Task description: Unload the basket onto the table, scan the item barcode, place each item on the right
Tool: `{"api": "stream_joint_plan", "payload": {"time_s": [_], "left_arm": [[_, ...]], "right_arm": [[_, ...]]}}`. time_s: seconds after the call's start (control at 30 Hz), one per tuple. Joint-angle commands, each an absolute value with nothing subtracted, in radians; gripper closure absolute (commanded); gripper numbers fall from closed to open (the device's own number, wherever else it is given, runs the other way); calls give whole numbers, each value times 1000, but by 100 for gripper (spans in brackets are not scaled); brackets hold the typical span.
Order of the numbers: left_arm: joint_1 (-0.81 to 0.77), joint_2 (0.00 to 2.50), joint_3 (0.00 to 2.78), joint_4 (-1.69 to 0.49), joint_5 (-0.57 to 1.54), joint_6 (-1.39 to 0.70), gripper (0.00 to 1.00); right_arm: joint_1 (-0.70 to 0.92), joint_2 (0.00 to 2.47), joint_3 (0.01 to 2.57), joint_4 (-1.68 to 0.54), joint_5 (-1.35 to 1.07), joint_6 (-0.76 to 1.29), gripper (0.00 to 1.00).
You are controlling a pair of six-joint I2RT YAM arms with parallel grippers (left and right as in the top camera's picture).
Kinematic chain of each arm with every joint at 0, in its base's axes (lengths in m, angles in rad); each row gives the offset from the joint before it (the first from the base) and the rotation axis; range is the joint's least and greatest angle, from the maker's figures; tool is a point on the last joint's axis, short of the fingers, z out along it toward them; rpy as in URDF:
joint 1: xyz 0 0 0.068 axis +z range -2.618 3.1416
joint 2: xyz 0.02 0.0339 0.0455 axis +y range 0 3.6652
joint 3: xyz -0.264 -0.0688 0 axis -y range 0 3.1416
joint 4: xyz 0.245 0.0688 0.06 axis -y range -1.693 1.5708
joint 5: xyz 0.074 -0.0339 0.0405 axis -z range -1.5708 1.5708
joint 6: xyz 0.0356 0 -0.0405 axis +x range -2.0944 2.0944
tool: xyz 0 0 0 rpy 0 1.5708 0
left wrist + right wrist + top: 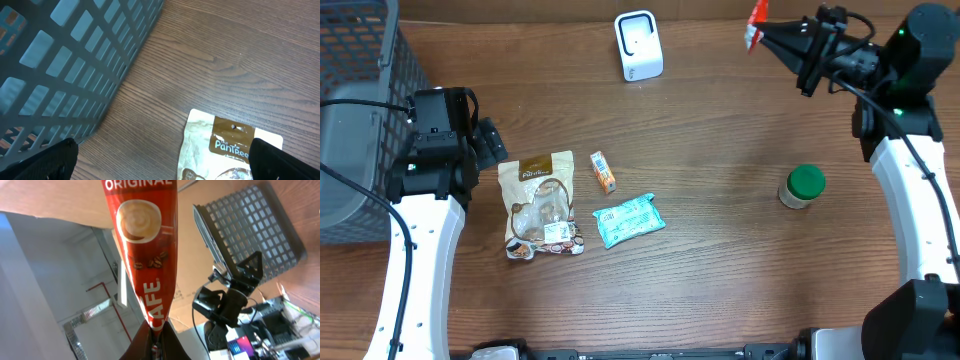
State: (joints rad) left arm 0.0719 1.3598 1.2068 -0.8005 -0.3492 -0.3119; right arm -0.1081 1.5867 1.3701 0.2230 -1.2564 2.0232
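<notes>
R hand (766,33) pinches coffee sachet (145,240) by its end, faces free for scanner (639,45) at 12 o'clock; L hand (488,142) wide open.

Left arm (420,250): white forearm runs up from the near edge, and its wrist sits well left of the scanner (639,45) and nearer the front. Left gripper (488,143) faces down, jaws spread wide, nothing between them.

Right arm (920,200): raised well right of the scanner, with the wrist turned toward it. Right gripper (767,35) is clamped tight on a red sachet (145,240), which sticks out past the fingertips on the scanner side.
</notes>
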Motion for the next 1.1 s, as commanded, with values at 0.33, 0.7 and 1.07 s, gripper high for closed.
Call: {"api": "stream_joint_plan", "payload": {"time_s": [0.33, 0.7, 1.07], "left_arm": [[71, 1361, 1219, -800, -366, -311, 0], [71, 1361, 1219, -800, -366, -311, 0], [71, 1361, 1219, -800, -366, -311, 0]], "right_arm": [[-192, 1573, 1375, 226, -1394, 2162, 96], [-144, 1573, 1375, 229, -1477, 1519, 96], [28, 1573, 1374, 133, -1570, 875, 96]]}}
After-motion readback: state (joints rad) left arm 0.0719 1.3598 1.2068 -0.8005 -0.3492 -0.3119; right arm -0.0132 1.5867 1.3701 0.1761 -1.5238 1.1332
